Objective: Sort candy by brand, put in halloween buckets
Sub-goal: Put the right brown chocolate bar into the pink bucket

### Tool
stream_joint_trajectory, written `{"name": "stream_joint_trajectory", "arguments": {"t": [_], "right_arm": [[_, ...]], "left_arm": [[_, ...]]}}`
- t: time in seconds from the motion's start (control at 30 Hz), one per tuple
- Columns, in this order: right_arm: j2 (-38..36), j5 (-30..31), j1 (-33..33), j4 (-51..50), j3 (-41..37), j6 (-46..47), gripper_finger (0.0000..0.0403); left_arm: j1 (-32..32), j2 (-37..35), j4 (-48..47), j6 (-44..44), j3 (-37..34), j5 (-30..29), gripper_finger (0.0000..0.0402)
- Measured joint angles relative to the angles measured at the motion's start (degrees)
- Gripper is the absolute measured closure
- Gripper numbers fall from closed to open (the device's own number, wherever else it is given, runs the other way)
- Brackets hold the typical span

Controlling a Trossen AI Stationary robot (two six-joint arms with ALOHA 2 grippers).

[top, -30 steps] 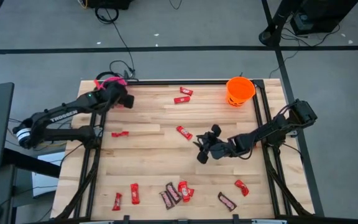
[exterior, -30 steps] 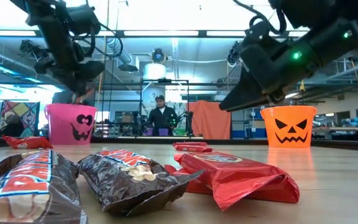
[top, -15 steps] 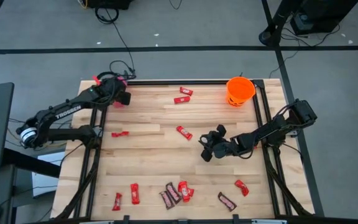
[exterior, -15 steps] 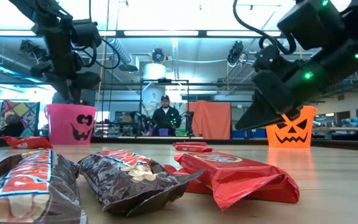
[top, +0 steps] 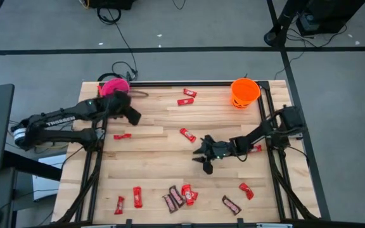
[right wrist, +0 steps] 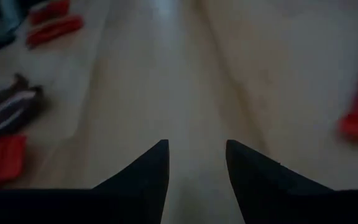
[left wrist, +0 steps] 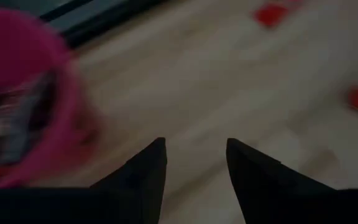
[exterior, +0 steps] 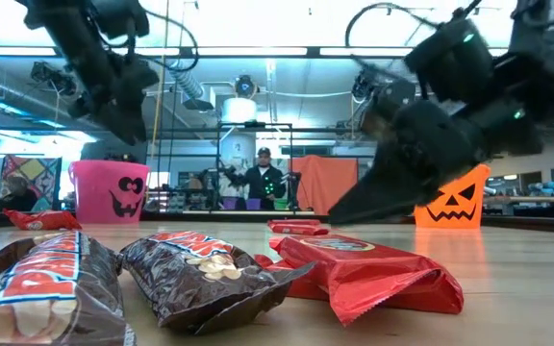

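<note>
The left wrist view is smeared: the pink bucket is a magenta blur, and what lies inside it cannot be made out. In the low view the nearest brown wrapper is cut off by the picture's edge, and the right gripper hides part of the orange bucket.

From above, about ten red-wrapped candies show on the wooden worktop: two near the far edge, one toward the left edge, one near the middle, one by the right edge, partly under the right arm, and the others along the near edge. With them lie about three dark brown ones. The two buckets stand at the far corners, pink left, orange right.

The left gripper hangs just beside the pink bucket, fingers spread and empty. The right gripper sits low over the worktop's middle, fingers apart, holding nothing.

Beyond the table is a workshop with ceiling strip lights; a person stands far back.
</note>
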Motion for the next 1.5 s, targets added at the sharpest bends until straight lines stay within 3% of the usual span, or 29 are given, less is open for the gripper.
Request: {"name": "stream_joint_trajectory", "arguments": {"t": [0.13, 0.3, 0.4, 0.53, 0.67, 0.77, 0.97, 1.1, 1.23, 1.4, 1.5], "right_arm": [[2.61, -10.24, -1.34, 0.31, 2.3, -0.07, 0.0232], [3.42, -19.91, -1.41, 0.12, 4.89, 0.92, 0.0232], [2.34, -24.11, -0.57, -0.63, 5.2, 2.62, 0.0232], [0.17, -23.76, 1.42, -2.86, 5.22, 2.67, 0.0232], [-0.23, -23.85, 3.61, -4.29, 6.35, 2.52, 0.0232], [-0.3, -23.74, 5.35, -11.9, 7.25, 5.88, 0.0232], [-5.32, -17.36, 10.44, -29.39, 7.45, 13.21, 0.0232], [-10.4, -17.38, 14.47, -35.02, 7.1, 20.05, 0.0232], [-13.91, -15.3, 19.1, -42.16, 7.5, 27.17, 0.0232], [-12.63, -13.78, 26.06, -42.87, 8.82, 35.49, 0.0232], [-12.17, -11.78, 29.9, -50.36, 11.27, 38.59, 0.0232]], "left_arm": [[-11.03, 0.55, 5.51, 4.13, -0.86, 1.46, 0.0229], [-20.75, 2.02, 20.86, 5.37, -4.63, 14.64, 0.0229], [-26.34, 3.76, 31.1, 2.02, -7.77, 18.39, 0.0229], [-34.0, 8.55, 44.41, -2.16, -12.54, 18.01, 0.0229], [-40.81, 16.6, 57.1, -6.79, -15.86, 13.41, 0.0229], [-44.44, 23.64, 65.34, -9.74, -15.88, 10.48, 0.0229], [-48.24, 35.95, 66.92, -10.99, -9.2, 5.85, 0.0229], [-48.89, 42.03, 67.0, -8.09, -3.98, 5.58, 0.0229], [-49.14, 46.33, 66.92, -6.46, 0.44, 5.91, 0.0229], [-49.84, 49.22, 65.56, -5.85, 4.12, 5.96, 0.0229], [-49.98, 50.33, 62.78, -5.87, 6.59, 4.68, 0.0229]]}}
